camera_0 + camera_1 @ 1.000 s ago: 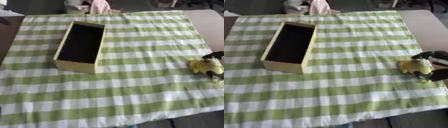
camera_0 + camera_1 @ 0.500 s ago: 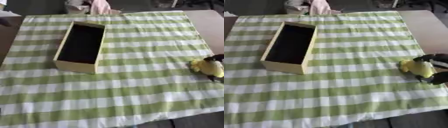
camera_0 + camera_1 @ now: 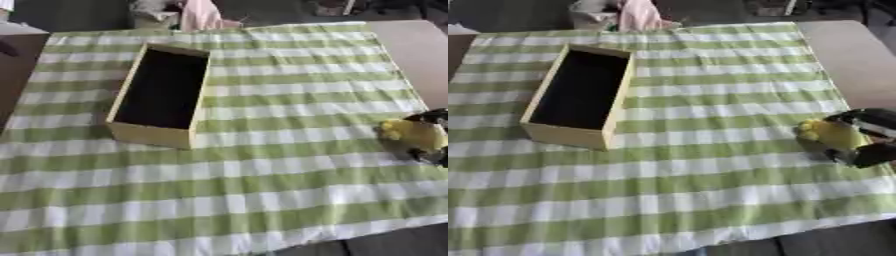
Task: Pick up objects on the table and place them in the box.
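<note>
Yellow object point(image 3: 829, 134) at the right edge of the green-and-white checked cloth point(image 3: 693, 170), already inside the right hand point(image 3: 866, 140): dark fingers curled above and below it, so held rather than merely touched. Soft and rounded by the look of it, shape otherwise not clear. Whether lifted clear of the cloth or resting on it, impossible to tell.

Box point(image 3: 160, 95) well apart from the hand, off to the robot's left and somewhat farther up the table. Open top, dark inside, nothing visible in it. Long axis running from near to far, tilted a little, with the near short wall facing the lower left of the cloth. Long right-hand wall turned toward the held object, so likely the side to be crossed on the way in.

Coming move, as a judgement: a carry leftward across the bare middle of the cloth, over that long wall, then a release above the dark interior. Nothing lying between hand and box. Main risk: clipping the near rim and nudging the light-looking box along the cloth.

Left hand in neither view; only the right arm placed to do this, reaching in from the right side.

Pink cloth point(image 3: 201, 14) heaped beyond the far edge, clear of the path.
</note>
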You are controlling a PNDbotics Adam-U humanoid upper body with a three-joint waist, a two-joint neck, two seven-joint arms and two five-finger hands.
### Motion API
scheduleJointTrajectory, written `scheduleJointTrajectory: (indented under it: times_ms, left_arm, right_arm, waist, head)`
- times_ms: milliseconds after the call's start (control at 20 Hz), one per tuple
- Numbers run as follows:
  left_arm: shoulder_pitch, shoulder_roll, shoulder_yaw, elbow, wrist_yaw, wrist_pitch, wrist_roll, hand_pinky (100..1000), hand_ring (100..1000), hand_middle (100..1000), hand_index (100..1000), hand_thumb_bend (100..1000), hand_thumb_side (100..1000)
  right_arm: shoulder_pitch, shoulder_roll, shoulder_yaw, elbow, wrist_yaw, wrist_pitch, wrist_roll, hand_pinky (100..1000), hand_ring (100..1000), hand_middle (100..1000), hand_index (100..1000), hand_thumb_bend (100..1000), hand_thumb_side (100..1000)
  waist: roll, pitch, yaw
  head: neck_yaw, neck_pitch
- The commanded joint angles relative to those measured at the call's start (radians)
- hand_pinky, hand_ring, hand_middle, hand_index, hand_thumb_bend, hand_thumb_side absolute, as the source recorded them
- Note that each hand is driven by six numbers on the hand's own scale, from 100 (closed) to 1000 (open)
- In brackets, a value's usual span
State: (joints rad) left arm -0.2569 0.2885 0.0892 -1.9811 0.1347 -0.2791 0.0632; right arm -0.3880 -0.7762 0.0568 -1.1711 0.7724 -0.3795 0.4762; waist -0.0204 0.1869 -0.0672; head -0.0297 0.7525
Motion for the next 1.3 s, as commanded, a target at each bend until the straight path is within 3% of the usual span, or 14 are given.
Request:
scheduleJointTrajectory:
  times_ms: [50, 200, 750, 1300]
  left_arm:
    - [-0.009, 0.007, 0.006, -0.019, 0.004, 0.000, -0.006, 479, 952, 836, 698, 100, 739]
    - [-0.009, 0.007, 0.007, -0.019, 0.004, 0.000, -0.006, 480, 952, 836, 697, 100, 738]
    - [-0.010, 0.006, 0.005, -0.019, 0.003, 0.002, -0.013, 479, 952, 837, 698, 100, 735]
    - [-0.010, 0.005, 0.001, -0.019, 0.004, 0.003, -0.017, 480, 952, 837, 698, 100, 734]
  right_arm:
    - [-0.016, -0.017, -0.001, 0.007, 0.024, 0.028, -0.032, 818, 764, 757, 909, 232, 528]
    - [-0.017, -0.017, 0.001, 0.007, 0.020, 0.039, -0.053, 806, 756, 747, 893, 222, 498]
    - [-0.039, -0.037, 0.003, -0.028, -0.001, 0.061, -0.092, 833, 770, 737, 879, 100, 252]
    - [-0.150, -0.050, 0.028, -0.093, -0.002, 0.044, -0.076, 873, 778, 744, 872, 100, 198]
  waist:
    - [0.000, -0.009, 0.001]
    - [0.000, -0.009, 0.002]
    - [-0.003, -0.012, 0.003]
    - [-0.011, -0.019, 0.014]
  head:
    - [-0.002, -0.012]
    - [-0.001, -0.010]
    - [0.004, -0.008]
    - [0.012, -0.008]
